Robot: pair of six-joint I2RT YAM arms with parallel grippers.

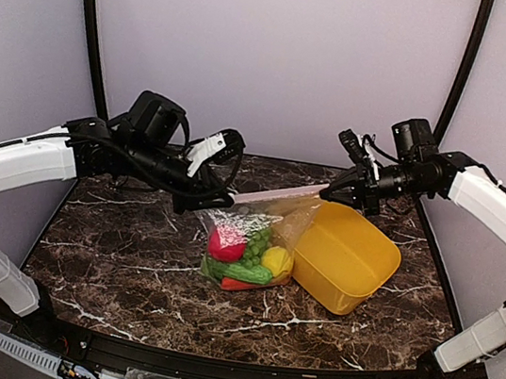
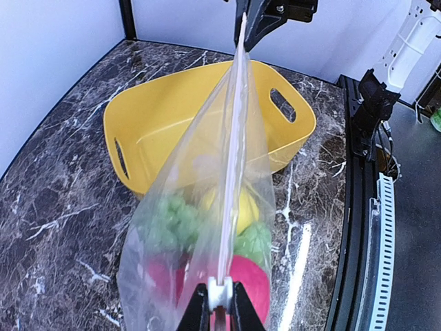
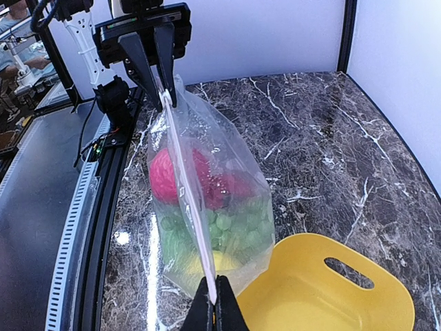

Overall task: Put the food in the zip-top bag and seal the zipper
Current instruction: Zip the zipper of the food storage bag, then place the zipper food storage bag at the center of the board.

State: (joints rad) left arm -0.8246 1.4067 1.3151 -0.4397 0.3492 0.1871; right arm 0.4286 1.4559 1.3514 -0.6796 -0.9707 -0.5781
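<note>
Pinkish zipper [image 1: 276, 193] is running taut left-to-right between both pincers. Left gripper [image 1: 205, 203] is pinching the slider [image 2: 220, 289]; right gripper [image 1: 330, 195] is clamping the opposite end. Zip-top bag [image 1: 248, 236], food [image 1: 242, 253] inside, is hanging just left of yellow basket [image 1: 356, 262].

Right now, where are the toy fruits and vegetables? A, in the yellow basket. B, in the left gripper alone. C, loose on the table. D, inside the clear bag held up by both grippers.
D: the food shows through the zip-top bag, whose top edge the left gripper and right gripper pinch at opposite ends; the yellow basket beside it shows no food.
</note>
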